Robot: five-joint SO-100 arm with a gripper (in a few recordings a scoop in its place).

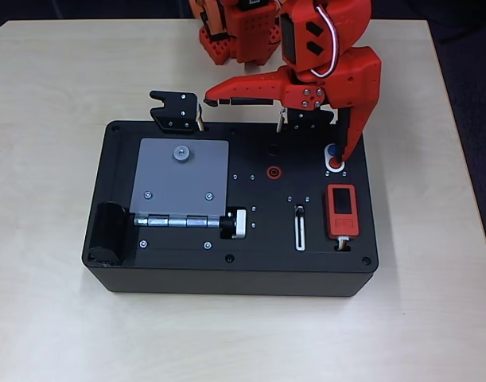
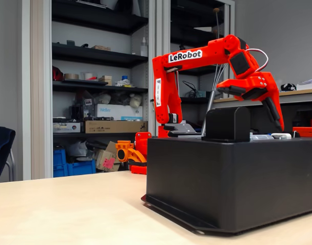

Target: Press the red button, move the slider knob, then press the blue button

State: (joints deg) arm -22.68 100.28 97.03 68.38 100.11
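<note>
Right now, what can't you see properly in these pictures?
- Red button: overhead view, the gripper tip covers part of it, so contact can't be told.
- Blue button: overhead view, half hidden under the arm.
- Slider knob: overhead view, too small to place exactly.
- Box top: fixed view, seen from low at the side, so buttons and slider are hidden.

Red button (image 1: 336, 165) beside blue button (image 1: 332, 150)

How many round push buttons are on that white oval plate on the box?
2. In the overhead view, the blue button sits at the plate's far end and the red button just below it, partly covered by the gripper finger tip. None seem fully hidden.
</note>
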